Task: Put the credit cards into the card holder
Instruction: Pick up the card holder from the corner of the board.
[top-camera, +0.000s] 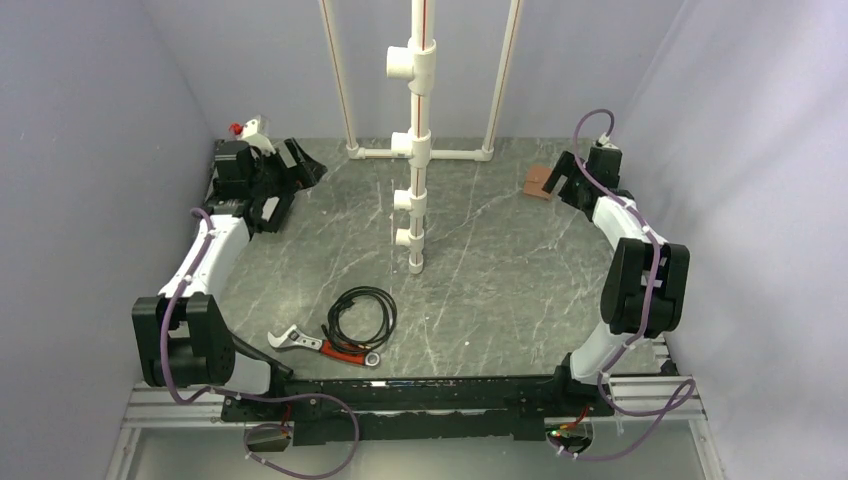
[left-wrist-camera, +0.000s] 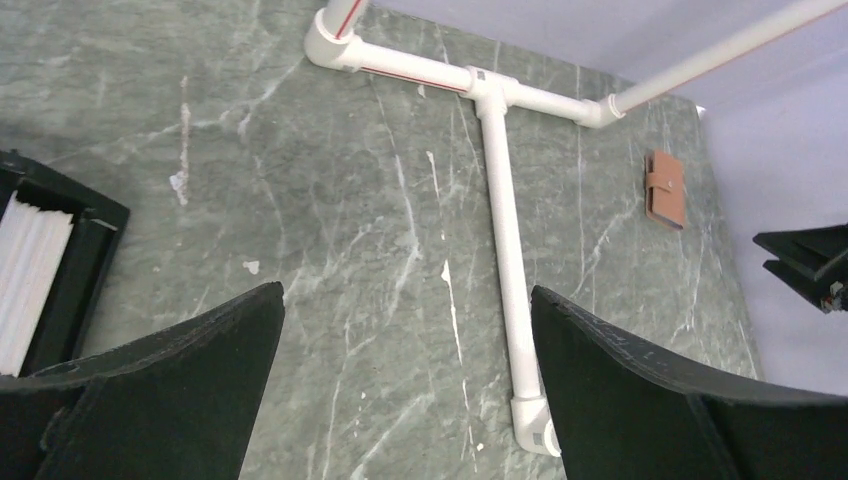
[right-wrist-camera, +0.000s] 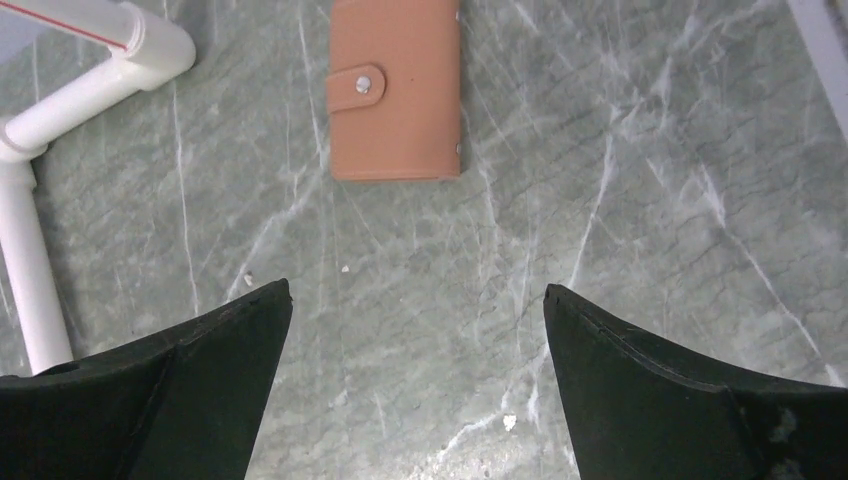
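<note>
Lying on veined stone (right-wrist-camera: 620, 250) is the smooth rectangular card holder (right-wrist-camera: 395, 90).

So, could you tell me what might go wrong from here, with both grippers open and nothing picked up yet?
1. The card holder lies snapped shut; the open right gripper may just push it along the smooth table instead of opening it.
2. The white stack in the black bin, possibly the cards, sits far left, with the white pipe frame between it and the holder; a carry across could strike it.
</note>
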